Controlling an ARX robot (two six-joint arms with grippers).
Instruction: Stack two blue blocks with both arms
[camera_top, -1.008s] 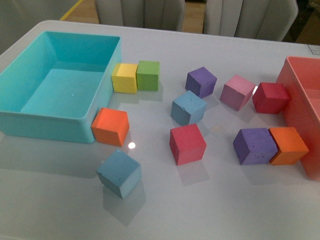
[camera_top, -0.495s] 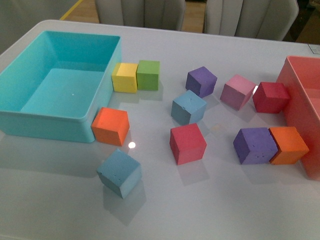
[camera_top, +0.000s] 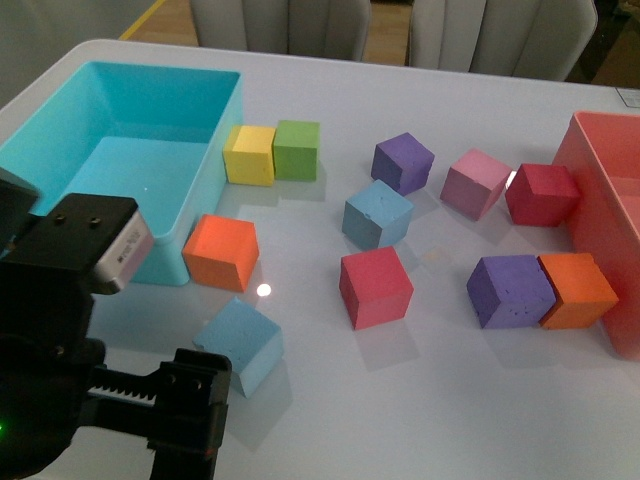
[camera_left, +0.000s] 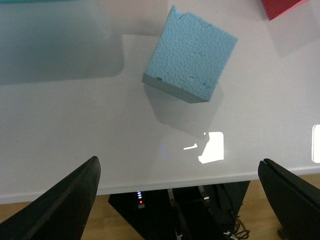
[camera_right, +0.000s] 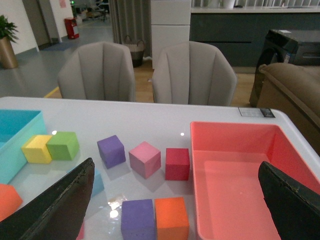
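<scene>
White tabletop carries your two blue blocks well apart: the near blue block sits turned cornerwise by the front edge, near the orange cube, and the far blue block lies mid-table between the purple cube and the red cube. Your left gripper hovers with jaws spread wide and nothing between them, the near blue block ahead of it; your right gripper is likewise spread and holds nothing. The sliver of blue beside one of its fingers is probably the far blue block, mostly hidden.
</scene>
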